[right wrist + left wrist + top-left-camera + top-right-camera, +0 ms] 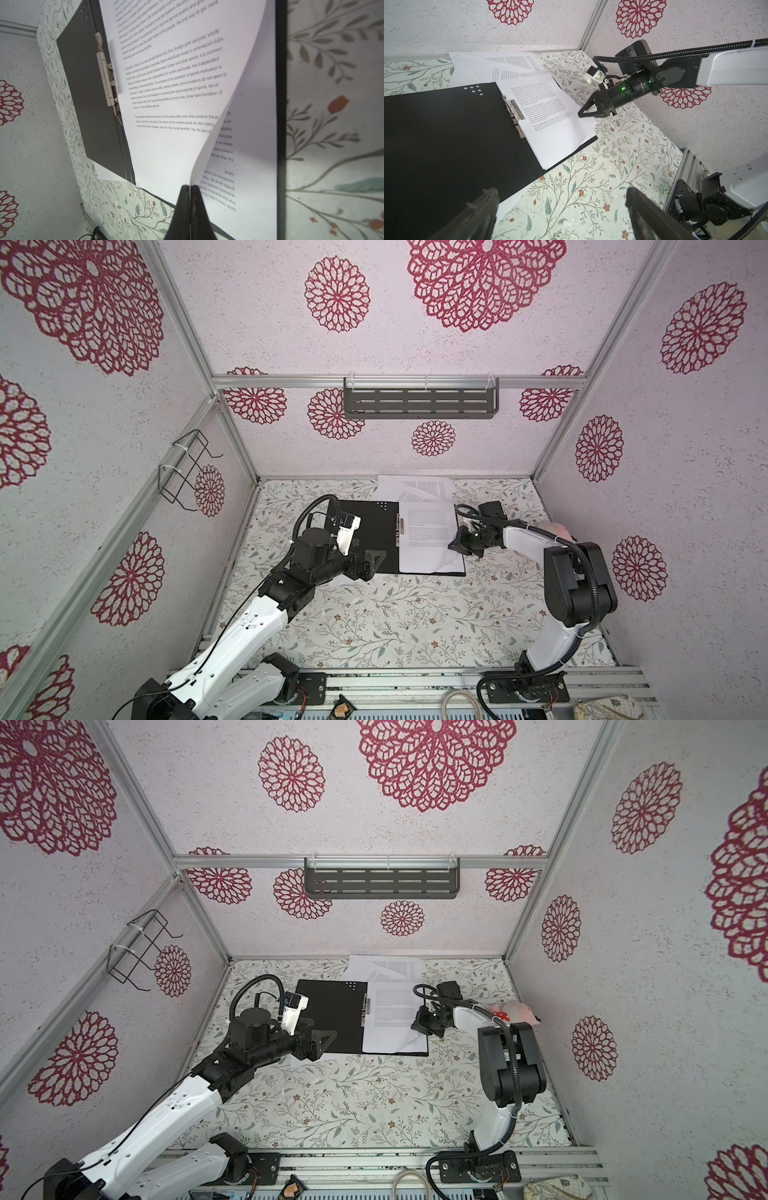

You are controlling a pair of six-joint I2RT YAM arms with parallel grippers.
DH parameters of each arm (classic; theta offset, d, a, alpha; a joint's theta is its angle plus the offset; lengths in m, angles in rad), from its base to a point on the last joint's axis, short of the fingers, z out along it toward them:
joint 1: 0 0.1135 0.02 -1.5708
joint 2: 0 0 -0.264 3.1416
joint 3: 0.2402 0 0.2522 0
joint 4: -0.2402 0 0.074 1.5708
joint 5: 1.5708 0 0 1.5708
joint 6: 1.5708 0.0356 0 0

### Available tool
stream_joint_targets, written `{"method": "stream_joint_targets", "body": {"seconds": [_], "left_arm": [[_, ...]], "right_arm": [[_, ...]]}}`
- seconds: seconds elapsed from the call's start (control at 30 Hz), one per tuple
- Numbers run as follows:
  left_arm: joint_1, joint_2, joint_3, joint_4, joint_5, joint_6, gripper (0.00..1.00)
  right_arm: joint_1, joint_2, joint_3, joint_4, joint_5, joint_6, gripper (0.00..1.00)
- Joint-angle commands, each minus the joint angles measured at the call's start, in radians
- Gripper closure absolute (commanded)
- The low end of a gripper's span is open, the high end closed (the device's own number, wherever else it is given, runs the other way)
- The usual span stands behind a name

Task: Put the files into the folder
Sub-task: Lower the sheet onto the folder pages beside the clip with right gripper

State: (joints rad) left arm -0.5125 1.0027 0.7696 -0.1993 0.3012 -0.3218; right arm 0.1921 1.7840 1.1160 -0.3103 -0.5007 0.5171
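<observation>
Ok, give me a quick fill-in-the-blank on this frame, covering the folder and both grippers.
The folder lies ____ on the table.
The right gripper is ____ on the top sheet.
The left gripper holds ____.
The folder's inside is coloured ____.
Missing words: open; shut; nothing; black.

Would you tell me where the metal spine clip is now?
In both top views the metal spine clip sits along the open folder's centre fold, just left of the printed sheet.
</observation>
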Motion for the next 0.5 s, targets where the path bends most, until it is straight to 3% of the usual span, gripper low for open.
{"method": "stream_joint_targets", "body": {"seconds": [0.0, 0.3, 0.47], "left_arm": [[-0.004, 0.005, 0.030, 0.003, -0.003, 0.026, 0.01], [-0.003, 0.004, 0.031, 0.000, -0.004, 0.026, 0.01], [-0.003, 0.005, 0.031, 0.000, -0.002, 0.026, 0.01]], "right_arm": [[0.005, -0.022, 0.004, 0.002, -0.010, 0.008, 1.00], [0.005, -0.021, 0.005, -0.005, -0.009, 0.007, 0.99], [0.005, -0.023, 0.002, -0.006, -0.009, 0.003, 0.89]]}}
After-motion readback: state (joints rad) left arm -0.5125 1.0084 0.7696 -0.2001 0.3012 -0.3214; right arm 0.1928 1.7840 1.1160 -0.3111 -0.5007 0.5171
